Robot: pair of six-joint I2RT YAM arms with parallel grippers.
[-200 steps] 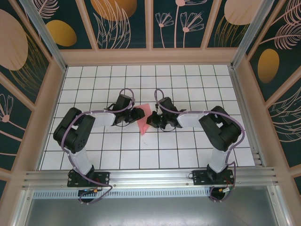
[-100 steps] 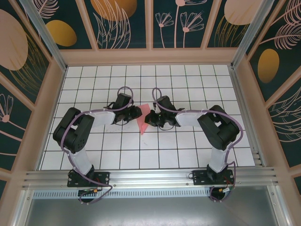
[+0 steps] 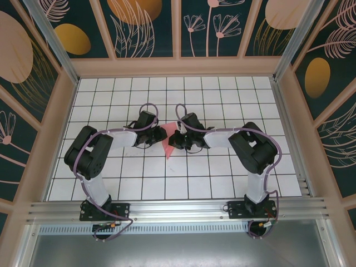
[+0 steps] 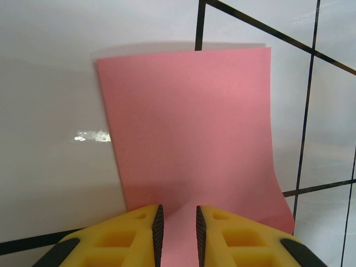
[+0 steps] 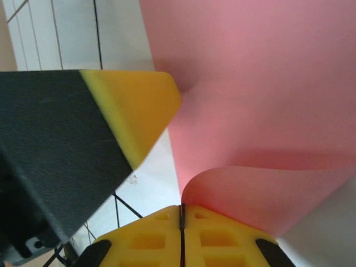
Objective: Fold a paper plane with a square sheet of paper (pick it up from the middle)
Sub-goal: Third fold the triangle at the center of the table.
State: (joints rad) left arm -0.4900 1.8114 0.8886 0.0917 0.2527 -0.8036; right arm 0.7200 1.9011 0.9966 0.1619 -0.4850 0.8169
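No readable text, labels, numbers or signs anywhere.

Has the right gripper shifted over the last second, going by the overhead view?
Yes. The right gripper has slid left along the grid, closing on the pink paper at the table's middle; its base stays put.

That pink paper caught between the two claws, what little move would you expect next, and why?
Probably the left gripper opens over the square sheet of paper. Its yellow fingers are over the sheet's face with a narrow gap left, while the right gripper is already pinched shut on a curled edge. With one side gripped, a fold could start.
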